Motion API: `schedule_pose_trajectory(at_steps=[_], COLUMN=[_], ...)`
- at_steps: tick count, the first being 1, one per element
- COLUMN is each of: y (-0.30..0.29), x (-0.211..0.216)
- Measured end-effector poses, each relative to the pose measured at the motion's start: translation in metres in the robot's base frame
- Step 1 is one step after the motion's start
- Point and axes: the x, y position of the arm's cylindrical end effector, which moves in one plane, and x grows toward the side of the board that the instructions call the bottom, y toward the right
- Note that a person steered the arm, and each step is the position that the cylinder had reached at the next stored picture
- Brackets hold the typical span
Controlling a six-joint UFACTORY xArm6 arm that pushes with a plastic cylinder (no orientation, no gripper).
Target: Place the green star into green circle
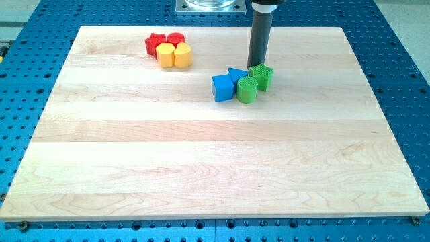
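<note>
The wooden board (201,168) lies on a blue perforated table (403,81), and the green star (262,76) serves best as the landmark. It sits toward the view's top, a little right of the board's middle. The arm carries no pincer at all, only a dark rod, so there is nothing to be wide, narrow or holding; my tip (256,66) stands right at the star's top-left edge, touching it or very nearly so.

Just to the view's lower left of the star, pressed against it, is the green circle (246,89), an upright cylinder. Left of the star, behind the cylinder, a blue triangular block (236,73) peeks out, and further left again sits a blue cube (222,87), touching the cylinder's side.

Well apart from the star, toward the view's top left, four blocks huddle together: a red star (155,43), a red cylinder (176,39), a yellow block (165,54) of unclear shape, and a yellow block (182,55) beside it.
</note>
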Motion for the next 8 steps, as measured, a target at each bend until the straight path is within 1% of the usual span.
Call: schedule_pose_trajectory(at_steps=[1, 2, 3, 5, 7, 8], y=[0.006, 0.027, 0.032, 0.029, 0.009, 0.009], x=[0.000, 0.003, 0.018, 0.020, 0.020, 0.020])
